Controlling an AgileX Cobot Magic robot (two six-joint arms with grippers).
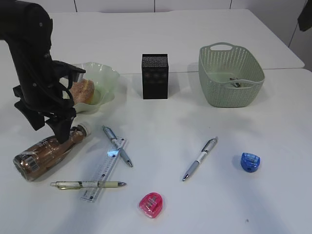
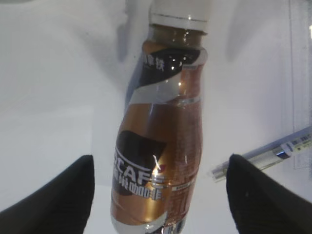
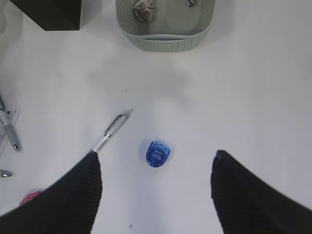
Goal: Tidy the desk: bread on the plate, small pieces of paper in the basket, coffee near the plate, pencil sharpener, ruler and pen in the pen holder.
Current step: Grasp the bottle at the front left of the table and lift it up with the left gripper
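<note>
The coffee (image 1: pixel 46 150) lies on its side on the desk (image 1: pixel 195 122), near left, cap toward the plate (image 1: pixel 100 80) where the bread (image 1: pixel 82 91) sits. My left gripper (image 2: pixel 158 195) hangs over its body, jaws apart, nothing held. I should straddle the widest part squarely before closing. My right gripper (image 3: pixel 156 190) gapes empty above the blue sharpener (image 3: pixel 158 154).

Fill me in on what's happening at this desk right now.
A two-armed robot is tidying. The left gripper hangs open over the coffee, which lies on its side, not yet gripped. The bread sits in the plate, and crumpled paper is in the basket. The right gripper hovers open above the blue sharpener. Three pens, the ruler and a pink sharpener lie loose, outside the pen holder.
</note>
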